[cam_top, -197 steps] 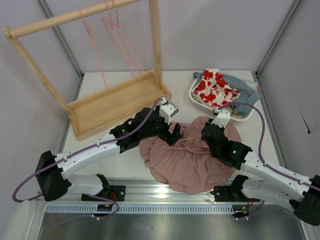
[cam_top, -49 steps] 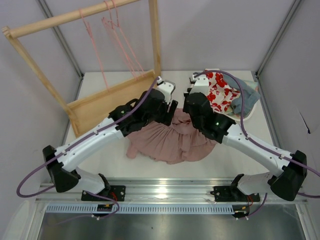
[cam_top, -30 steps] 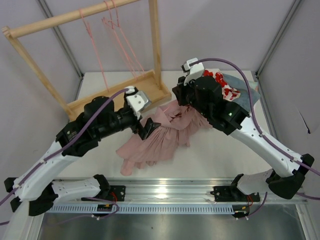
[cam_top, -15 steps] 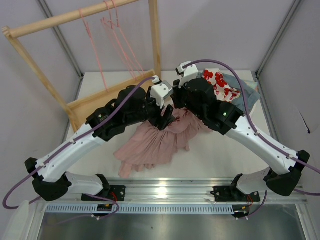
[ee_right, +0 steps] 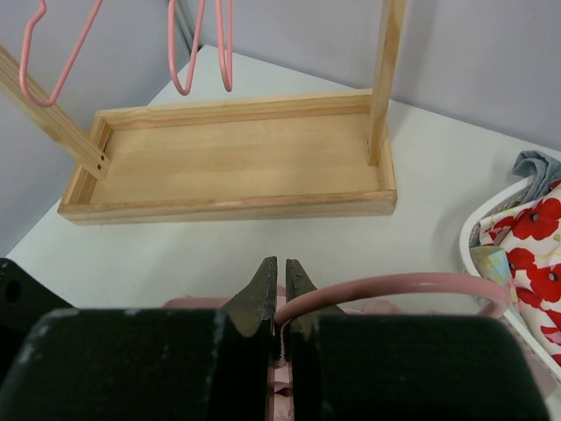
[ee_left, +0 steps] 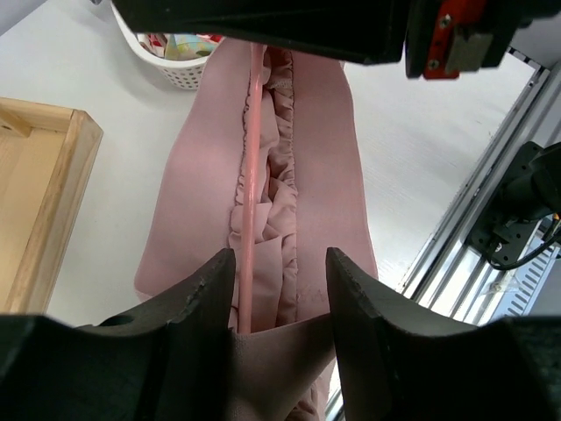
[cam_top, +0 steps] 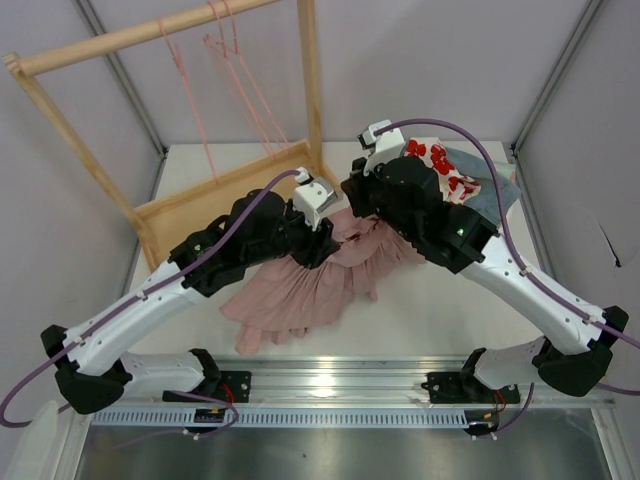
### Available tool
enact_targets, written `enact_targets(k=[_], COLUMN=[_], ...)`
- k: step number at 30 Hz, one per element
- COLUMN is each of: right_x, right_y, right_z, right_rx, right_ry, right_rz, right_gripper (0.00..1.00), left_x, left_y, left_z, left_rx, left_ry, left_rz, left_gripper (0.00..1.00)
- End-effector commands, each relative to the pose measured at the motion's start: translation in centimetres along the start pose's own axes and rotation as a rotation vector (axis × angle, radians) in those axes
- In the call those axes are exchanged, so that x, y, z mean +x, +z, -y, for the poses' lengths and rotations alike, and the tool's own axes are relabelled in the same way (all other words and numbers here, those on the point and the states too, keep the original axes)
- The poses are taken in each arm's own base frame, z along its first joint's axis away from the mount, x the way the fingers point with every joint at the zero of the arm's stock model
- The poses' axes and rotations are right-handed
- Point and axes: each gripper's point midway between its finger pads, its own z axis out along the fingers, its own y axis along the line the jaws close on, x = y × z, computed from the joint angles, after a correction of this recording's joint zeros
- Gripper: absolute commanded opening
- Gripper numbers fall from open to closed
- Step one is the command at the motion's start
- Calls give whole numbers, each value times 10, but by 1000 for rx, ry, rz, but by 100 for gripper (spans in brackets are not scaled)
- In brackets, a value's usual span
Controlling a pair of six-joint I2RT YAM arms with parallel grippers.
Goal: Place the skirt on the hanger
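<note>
The dusty-pink pleated skirt hangs from between the two grippers and trails onto the table toward the front left. My right gripper is raised and shut on the hook of a pink hanger. In the left wrist view the hanger's bar runs along the skirt's gathered waist. My left gripper is right beside the right one. Its fingers stand apart, with a sheet of skirt fabric spanning the gap between them. In the top view the hanger is mostly hidden by the arms and the fabric.
The wooden rack stands at the back left, with a tray base and a top rail. Spare pink hangers hang from the rail. A white basket at the back right holds the red-flowered cloth and a blue-grey garment.
Both grippers have lifted the skirt's top off the table and carried it back toward the rack. In the last second the left gripper moved right, close to the right gripper.
</note>
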Motion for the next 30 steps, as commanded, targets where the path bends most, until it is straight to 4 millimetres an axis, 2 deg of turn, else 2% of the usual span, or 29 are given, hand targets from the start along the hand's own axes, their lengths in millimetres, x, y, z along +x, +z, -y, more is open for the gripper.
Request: enact_targets(k=[1, 6, 9, 11, 12, 14, 16, 18, 23, 27, 30], right_x=[-48, -46, -46, -47, -46, -43, -39, -39, -41, -40, -42], right_y=[-22, -20, -20, -20, -20, -18, -16, -16, -20, -20, -22], right_z=[-1, -2, -5, -8, -9, -15, -19, -21, -25, -24, -25], right_rx=[-18, -23, -33, -45, -46, -58, -63, -67, -70, -61, -67], right_ry=[65, 73, 75, 79, 76, 69, 58, 56, 65, 51, 52], right_rz=[150, 146, 144, 148, 145, 137, 128, 124, 135, 133, 141], right_gripper=[0, 0, 0, 0, 0, 0, 0, 0, 0, 0, 0], left_x=[-4, 2, -1, -12, -25, -34, -50, -55, -50, -32, -19], left_y=[-11, -16, -21, -26, -31, -33, -37, -38, -31, -18, -11], left_z=[-1, 0, -1, -1, 0, -10, -9, -9, -8, 2, 0], left_rx=[-12, -5, -8, -9, -7, -63, -56, -52, -41, 22, 16], left_ry=[-21, -22, -20, -14, -7, 0, 32, 60, 89, 78, 71], left_rz=[38, 34, 47, 77, 111, 128, 159, 167, 121, 56, 27], left_gripper=[51, 48, 48, 50, 52, 54, 57, 58, 56, 52, 49])
